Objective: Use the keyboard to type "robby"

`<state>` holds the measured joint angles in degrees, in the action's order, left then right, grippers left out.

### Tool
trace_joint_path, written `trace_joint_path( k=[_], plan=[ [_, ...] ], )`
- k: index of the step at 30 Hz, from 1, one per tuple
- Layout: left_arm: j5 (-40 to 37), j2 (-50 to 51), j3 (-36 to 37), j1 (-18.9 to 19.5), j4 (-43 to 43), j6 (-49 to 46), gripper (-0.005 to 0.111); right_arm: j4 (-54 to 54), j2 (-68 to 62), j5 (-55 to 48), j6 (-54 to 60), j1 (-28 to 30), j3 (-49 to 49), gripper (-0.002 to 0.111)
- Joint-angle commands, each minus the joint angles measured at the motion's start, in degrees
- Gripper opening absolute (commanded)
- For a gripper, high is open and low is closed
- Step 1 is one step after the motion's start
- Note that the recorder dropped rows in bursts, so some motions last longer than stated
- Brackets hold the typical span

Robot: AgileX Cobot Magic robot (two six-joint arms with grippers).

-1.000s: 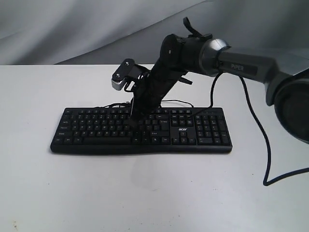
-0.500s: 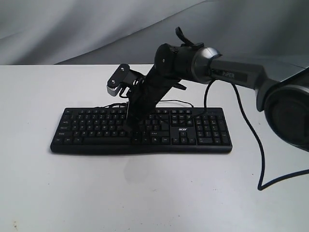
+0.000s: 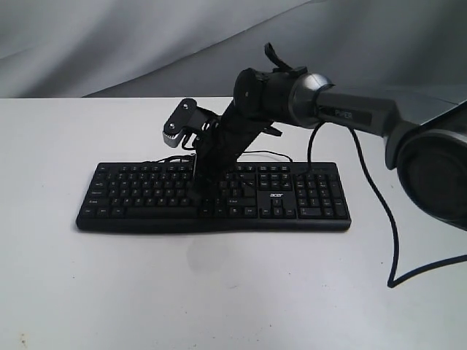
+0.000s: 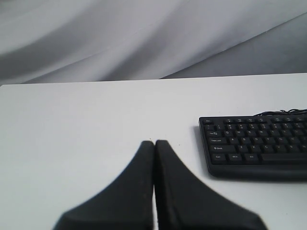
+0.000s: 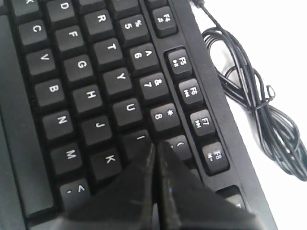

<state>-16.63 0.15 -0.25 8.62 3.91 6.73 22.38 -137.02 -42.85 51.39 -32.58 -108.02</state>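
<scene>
The black keyboard (image 3: pixel 146 198) lies flat on the white table (image 3: pixel 219 292), its "acer" logo toward the right. My right gripper (image 3: pixel 198 176) reaches across from the right and points down onto the upper key rows, left of the keyboard's middle. In the right wrist view the keyboard (image 5: pixel 72 72) fills the frame, and the right gripper (image 5: pixel 156 143) is shut, its tips at the seam between the I and 9 keys; whether they touch is unclear. The left gripper (image 4: pixel 154 142) is shut and empty above bare table, beside the keyboard's (image 4: pixel 254 153) left end.
The keyboard's thin black cable (image 5: pixel 249 96) lies coiled on the table behind the function keys. A thicker cable (image 3: pixel 394 226) hangs from the right arm and loops over the table at the right. A grey cloth backdrop (image 3: pixel 109 44) rises behind the table.
The right arm has dipped toward the keyboard, carrying its shut gripper a little lower. In the last half second it has barely moved.
</scene>
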Motion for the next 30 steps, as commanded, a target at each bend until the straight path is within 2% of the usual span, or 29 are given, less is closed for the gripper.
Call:
trace_joint_path(
  k=[1, 7, 13, 18, 30],
  plan=[
    [0.3, -0.1, 0.2, 0.1, -0.5, 0.2, 0.000, -0.3, -1.1, 0.0, 0.4, 0.0, 0.3, 0.000],
    [0.3, -0.1, 0.2, 0.1, -0.5, 0.2, 0.000, -0.2, 3.3, 0.3, 0.2, -1.3, 0.2, 0.000],
    [0.3, -0.1, 0.2, 0.1, -0.5, 0.2, 0.000, 0.3, 0.9, 3.7, 0.0, -6.9, -3.2, 0.000],
    [0.3, -0.1, 0.2, 0.1, -0.5, 0.2, 0.000, 2.3, -2.3, -0.9, -0.8, -6.9, -8.3, 0.000],
    [0.3, -0.1, 0.2, 0.1, -0.5, 0.2, 0.000, -3.2, -2.7, -6.6, -3.9, -6.9, -8.4, 0.000]
  ],
)
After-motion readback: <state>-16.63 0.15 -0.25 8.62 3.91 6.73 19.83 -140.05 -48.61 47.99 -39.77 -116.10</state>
